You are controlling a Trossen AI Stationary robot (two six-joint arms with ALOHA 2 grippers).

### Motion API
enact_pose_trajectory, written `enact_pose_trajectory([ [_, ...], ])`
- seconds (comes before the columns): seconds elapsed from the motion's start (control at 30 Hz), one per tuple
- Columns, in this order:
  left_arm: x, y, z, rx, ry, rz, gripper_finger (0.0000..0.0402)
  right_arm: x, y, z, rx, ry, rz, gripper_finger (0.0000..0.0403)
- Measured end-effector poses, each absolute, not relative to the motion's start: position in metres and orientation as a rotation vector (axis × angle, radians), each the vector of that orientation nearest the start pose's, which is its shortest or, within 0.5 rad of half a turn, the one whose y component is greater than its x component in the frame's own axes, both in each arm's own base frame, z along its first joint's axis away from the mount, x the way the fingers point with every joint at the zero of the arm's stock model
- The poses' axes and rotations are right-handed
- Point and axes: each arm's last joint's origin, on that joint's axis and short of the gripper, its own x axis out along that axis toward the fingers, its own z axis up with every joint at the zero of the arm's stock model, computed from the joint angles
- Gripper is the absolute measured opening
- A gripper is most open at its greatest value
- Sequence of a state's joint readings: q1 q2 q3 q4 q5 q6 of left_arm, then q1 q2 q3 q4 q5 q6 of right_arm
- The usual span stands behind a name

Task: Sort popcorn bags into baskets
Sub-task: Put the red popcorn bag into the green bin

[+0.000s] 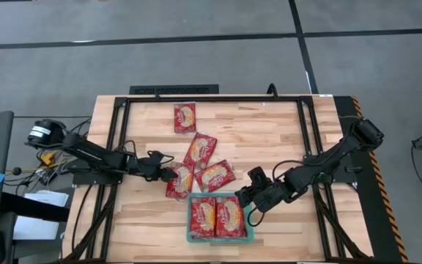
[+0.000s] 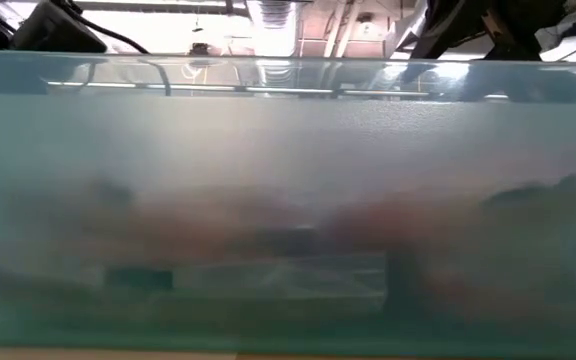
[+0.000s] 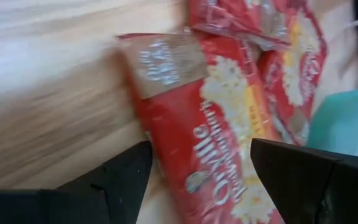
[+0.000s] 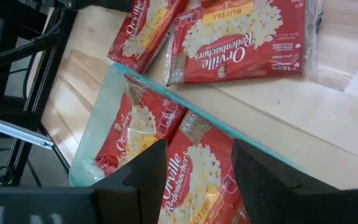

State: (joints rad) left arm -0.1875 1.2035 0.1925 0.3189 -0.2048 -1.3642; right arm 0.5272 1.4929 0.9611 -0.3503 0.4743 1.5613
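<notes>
Two bags point(image 1: 216, 217) are already laid in the tray point(image 1: 190, 220), four are left on the table (one straddled by the open left gripper point(image 1: 171, 174)), while the open right gripper point(image 1: 249, 199) hangs over the tray, empty.

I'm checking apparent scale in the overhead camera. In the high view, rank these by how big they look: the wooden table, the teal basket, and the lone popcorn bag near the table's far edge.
1. wooden table, by far the largest.
2. teal basket, which holds two bags side by side.
3. lone popcorn bag, smallest.
</notes>
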Motion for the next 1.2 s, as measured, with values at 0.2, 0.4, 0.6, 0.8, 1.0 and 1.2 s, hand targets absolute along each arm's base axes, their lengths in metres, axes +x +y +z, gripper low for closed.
enact_pose_trajectory([
  [0.2,0.185,-0.029,0.096,-1.181,0.585,0.514,0.0247,0.269,0.134,0.222,1.046,0.601,-0.545,0.0195],
  [0.4,0.189,-0.03,0.093,-1.114,0.604,0.502,0.013,0.272,0.128,0.222,1.025,0.597,-0.554,0.0188],
  [0.6,0.188,-0.03,0.092,-1.075,0.616,0.495,0.0013,0.275,0.121,0.222,1.004,0.591,-0.565,0.0182],
  [0.8,0.192,-0.029,0.104,-1.097,0.554,0.486,0.0002,0.283,0.111,0.225,0.993,0.55,-0.56,0.0181],
  [1.0,0.196,-0.019,0.128,-1.107,0.431,0.464,0.0001,0.297,0.095,0.233,0.978,0.466,-0.515,0.0198],
  [1.2,0.194,-0.012,0.146,-1.16,0.324,0.43,0.0,0.307,0.074,0.238,1.012,0.419,-0.503,0.0229],
])
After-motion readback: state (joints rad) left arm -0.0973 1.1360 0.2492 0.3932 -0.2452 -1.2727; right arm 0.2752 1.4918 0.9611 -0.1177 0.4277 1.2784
